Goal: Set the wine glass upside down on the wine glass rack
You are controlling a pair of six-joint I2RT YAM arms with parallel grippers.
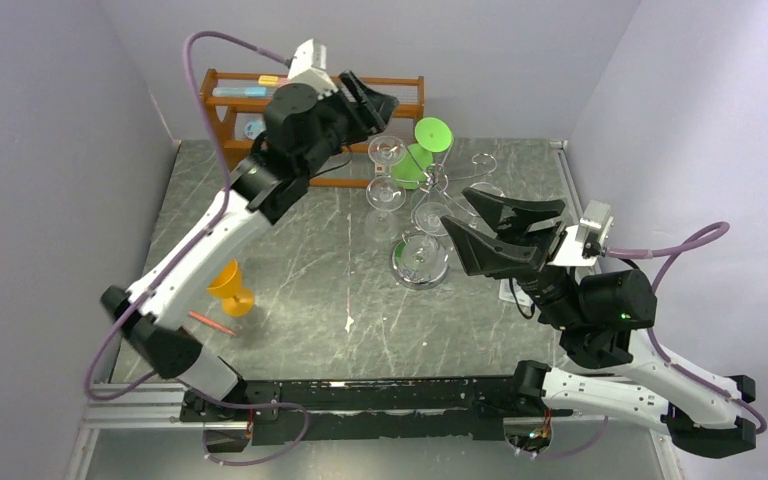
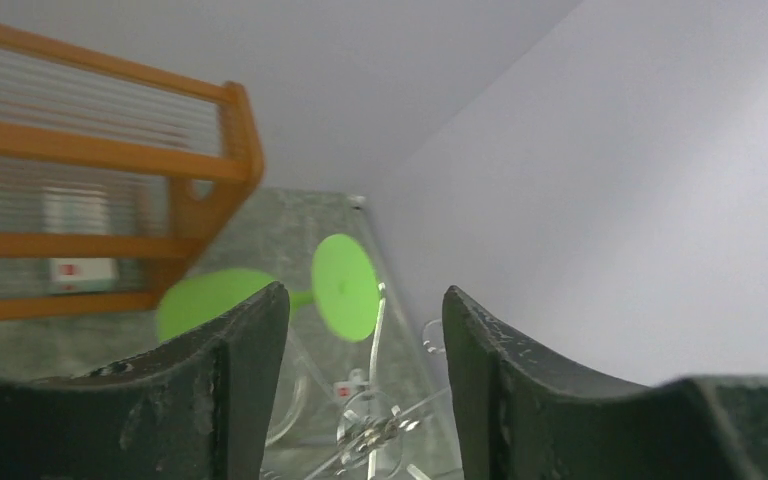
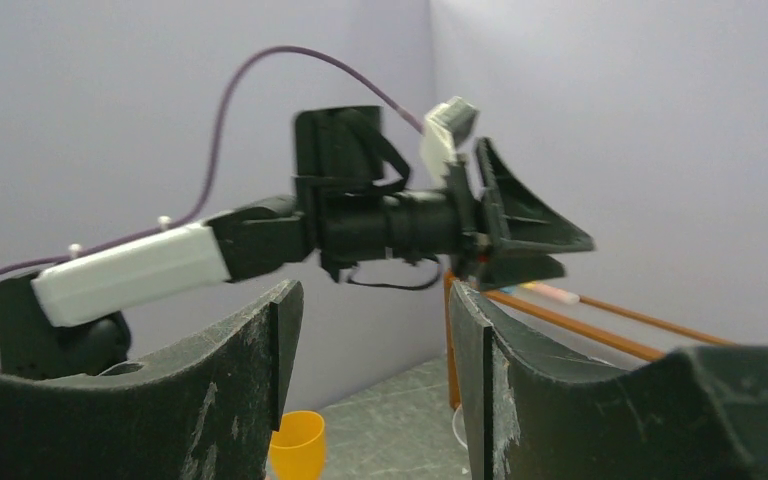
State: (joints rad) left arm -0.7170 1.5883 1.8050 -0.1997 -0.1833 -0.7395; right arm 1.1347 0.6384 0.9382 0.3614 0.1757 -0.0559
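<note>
At the near left of the grey marble-patterned table (image 1: 310,260), an orange glass (image 1: 232,290) stands beside a thin red stick (image 1: 210,322), well apart from the chrome stand. To the near right, the right gripper (image 1: 457,207) hovers just beside the wine glass rack (image 1: 407,265), its fingers (image 3: 230,400) spread wide and holding nothing. Its wrist view shows only open air, the other arm and the orange glass between them. The rack's round mirrored base sits near the middle of the table, its curled chrome arms fanning out above. On the rack's far side hangs the green wine glass (image 1: 415,163), tilted with its round foot uppermost and its bowl lower, the stem caught among the wire arms. Exactly which arm carries it cannot be told. Just beyond it, the left gripper (image 1: 388,110) is poised over the rack's far left, its fingers (image 2: 245,390) parted and gripping nothing. From the left wrist, the glass lies past the fingertips rather than between them: the foot shows in the gap ahead, the bowl partly hidden behind the finger on that view's left. Whether either tip touches the glass cannot be told. Against the far wall stands a brown wooden shelf (image 1: 407,82).
</note>
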